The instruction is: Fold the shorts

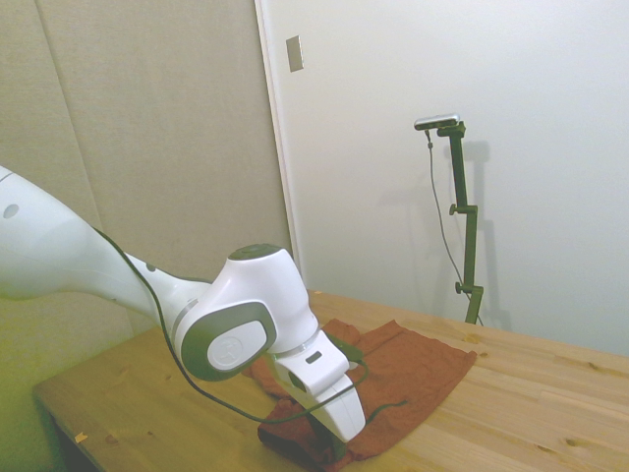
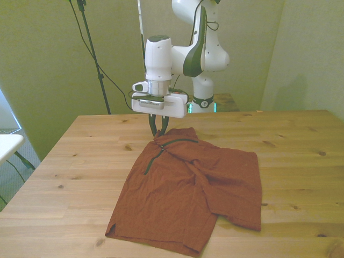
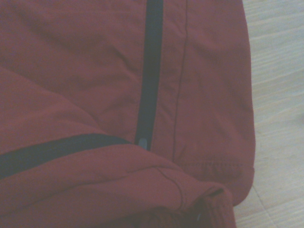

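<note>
The rust-brown shorts (image 2: 188, 188) lie spread on the wooden table (image 2: 301, 140), partly folded over themselves, with a thin dark zipper line (image 2: 152, 161) near their far edge. My gripper (image 2: 158, 132) points straight down at that far edge. Its dark fingers are drawn together on a small raised peak of the fabric. In the side view the white hand (image 1: 329, 403) sits low over the shorts (image 1: 413, 369) and the fingers show below it. The wrist view is filled by the shorts (image 3: 71, 71), with two dark zipper lines (image 3: 149, 71) and a hemmed corner beside bare table (image 3: 280, 95).
Bare wood surrounds the shorts on all sides, widest toward the front view's right. A white object (image 2: 8, 145) stands just off the table at the front view's left edge. A wall (image 1: 511, 147) rises behind the table's far side in the side view.
</note>
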Robot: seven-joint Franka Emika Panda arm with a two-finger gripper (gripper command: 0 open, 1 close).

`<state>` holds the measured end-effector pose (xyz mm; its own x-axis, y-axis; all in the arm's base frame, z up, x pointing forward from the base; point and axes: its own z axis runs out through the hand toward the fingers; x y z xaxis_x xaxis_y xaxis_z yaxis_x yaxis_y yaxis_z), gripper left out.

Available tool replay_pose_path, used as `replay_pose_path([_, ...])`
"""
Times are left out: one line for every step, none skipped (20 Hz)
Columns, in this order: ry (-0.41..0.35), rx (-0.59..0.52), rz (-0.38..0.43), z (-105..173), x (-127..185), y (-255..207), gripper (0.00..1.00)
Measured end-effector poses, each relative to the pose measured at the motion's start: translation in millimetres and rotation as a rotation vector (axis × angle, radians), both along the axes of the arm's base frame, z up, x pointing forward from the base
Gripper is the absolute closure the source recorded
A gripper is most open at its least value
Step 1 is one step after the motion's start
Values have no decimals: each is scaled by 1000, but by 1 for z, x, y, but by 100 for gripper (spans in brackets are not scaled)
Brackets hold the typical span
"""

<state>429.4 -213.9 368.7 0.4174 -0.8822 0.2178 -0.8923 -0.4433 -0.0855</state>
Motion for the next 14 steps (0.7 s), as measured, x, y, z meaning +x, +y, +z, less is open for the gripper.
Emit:
replay_pose_path([-2,-29,4,5,0,5,0])
replay_pose_path([-8,-60,11,12,-1,10,0])
replay_pose_path([-17,-91,25,20,-2,18,0])
replay_pose_path([-30,-126,44,29,-2,28,0])
replay_pose_path([-46,-163,71,40,-3,41,0])
replay_pose_path([-66,-202,103,52,-2,57,0])
replay_pose_path([-85,-246,135,62,-1,74,0])
replay_pose_path([-102,-294,173,71,2,94,0])
replay_pose_path([-114,-340,214,76,6,115,0])
replay_pose_path([-118,-387,260,76,10,136,0])
replay_pose_path([-118,-430,310,71,14,159,0])
replay_pose_path([-114,-467,368,62,18,184,0])
replay_pose_path([-105,-494,427,51,21,207,0])
replay_pose_path([-94,-515,489,40,24,228,0])
